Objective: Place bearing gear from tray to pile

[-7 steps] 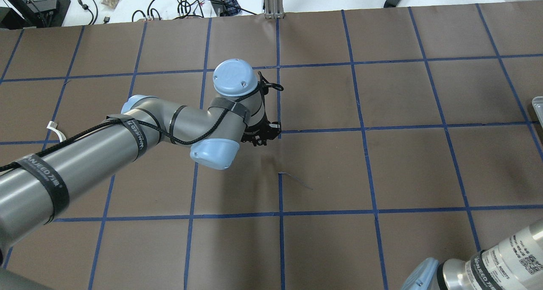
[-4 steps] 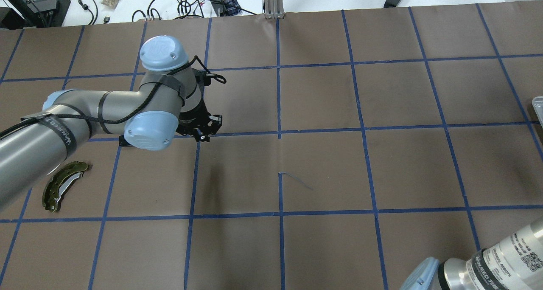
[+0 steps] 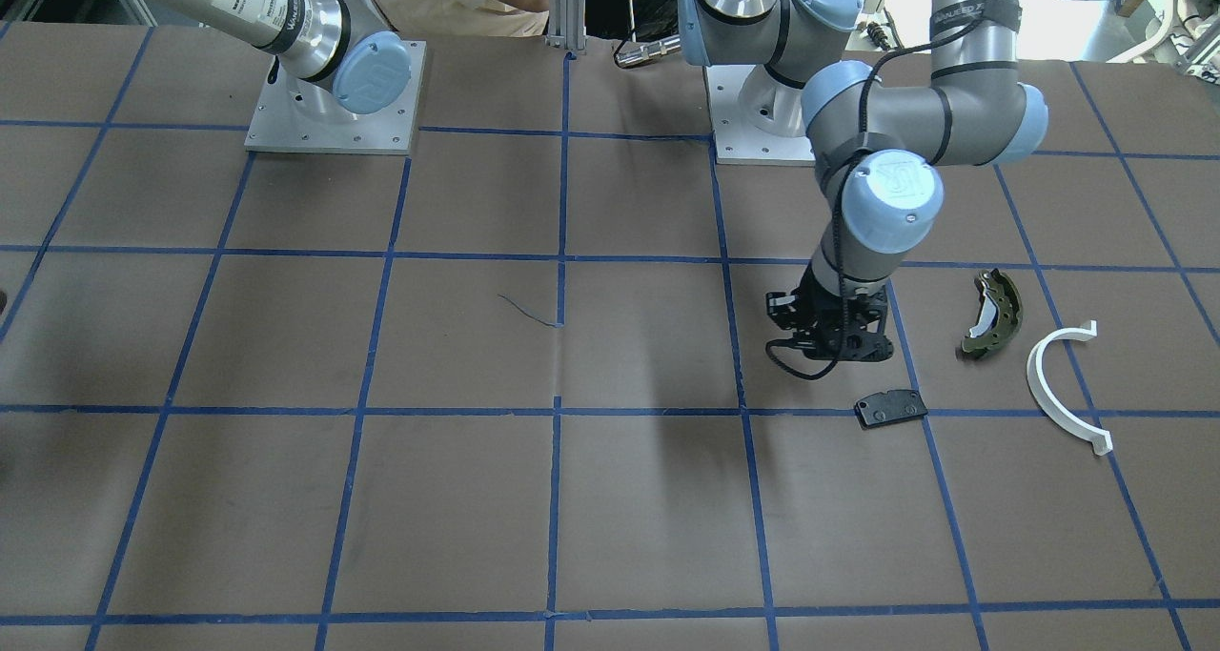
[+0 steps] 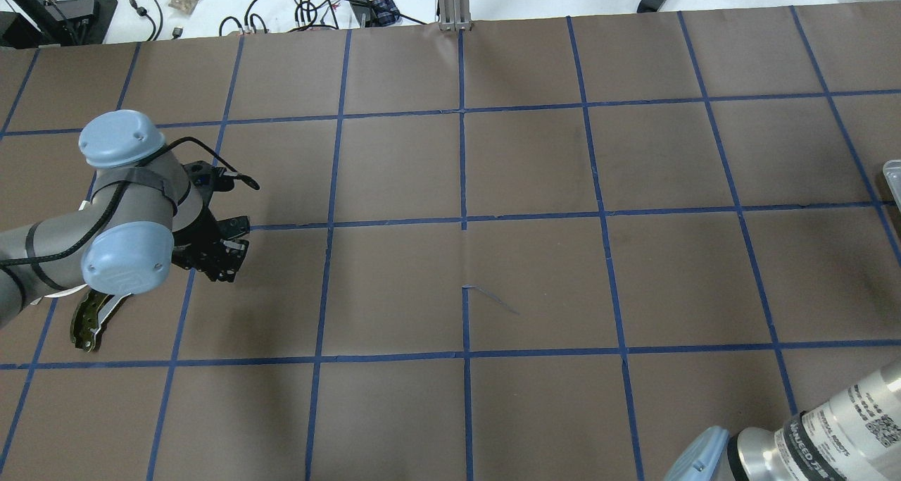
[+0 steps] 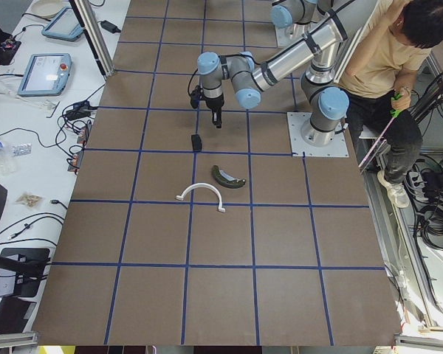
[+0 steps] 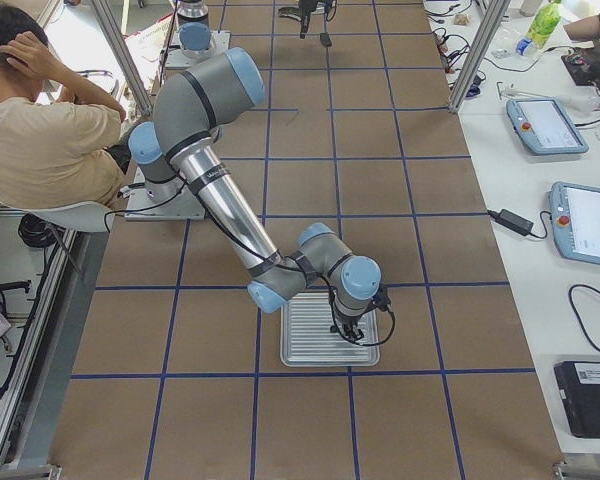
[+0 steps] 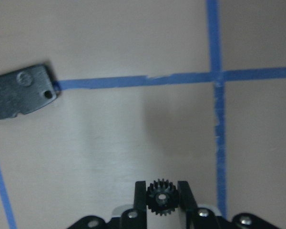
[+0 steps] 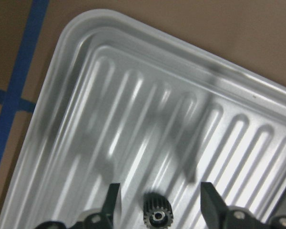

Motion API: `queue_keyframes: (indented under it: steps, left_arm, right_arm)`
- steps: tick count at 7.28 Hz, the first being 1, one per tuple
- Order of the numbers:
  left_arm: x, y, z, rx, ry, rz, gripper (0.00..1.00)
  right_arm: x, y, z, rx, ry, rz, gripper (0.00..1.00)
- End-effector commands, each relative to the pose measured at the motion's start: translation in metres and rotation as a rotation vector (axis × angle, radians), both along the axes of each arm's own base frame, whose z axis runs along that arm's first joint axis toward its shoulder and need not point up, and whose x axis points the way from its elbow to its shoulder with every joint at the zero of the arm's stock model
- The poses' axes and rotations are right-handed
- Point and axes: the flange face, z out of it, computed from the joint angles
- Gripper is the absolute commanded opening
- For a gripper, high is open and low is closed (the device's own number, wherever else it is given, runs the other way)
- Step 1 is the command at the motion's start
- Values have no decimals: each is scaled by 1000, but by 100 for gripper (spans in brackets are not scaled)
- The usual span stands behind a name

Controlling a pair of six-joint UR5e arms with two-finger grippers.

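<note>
The left tool [image 7: 163, 190] is clamped on a small black gear [image 7: 163, 197] and hangs above the bench [image 3: 610, 498] at the pile [image 5: 227, 177], near the pad [image 3: 890, 407], with the shoe [image 3: 991, 313] and half-ring [image 3: 1063, 384] beyond. The carry looks nearly done, with only lowering and release left. At the far end the right tool [image 8: 157, 193] is spread wide over a second gear [image 8: 156, 213] in the tray [image 8: 133, 95], not yet gripped

A black strap [image 4: 804, 447] around the right arm's silver tube [image 4: 855, 410] carries white lettering, roughly VANJEED; small print beside it on the tube reads UNIVERSAL ROBOTS. The left arm's blue joint cap [image 3: 891, 186] bears a UR logo.
</note>
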Motion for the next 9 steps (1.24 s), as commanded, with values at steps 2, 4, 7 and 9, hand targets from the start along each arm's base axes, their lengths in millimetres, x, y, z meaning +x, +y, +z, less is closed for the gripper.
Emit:
queue_keyframes:
  steps: [2,4,7,9]
  left_arm:
    - [39,20,-13,-16,28,24,0]
    - [61,19,-20,-49,46,39,0]
    - [88,12,-25,-92,31,19,0]
    - [96,10,-34,-92,29,30,0]
  right_arm:
    - [-1,1,-3,10,2,-3,64]
    - [-1,1,-3,10,2,-4,48]
    - [-1,1,-3,12,4,-10,13]
    - [-4,5,-1,50,34,-5,0]
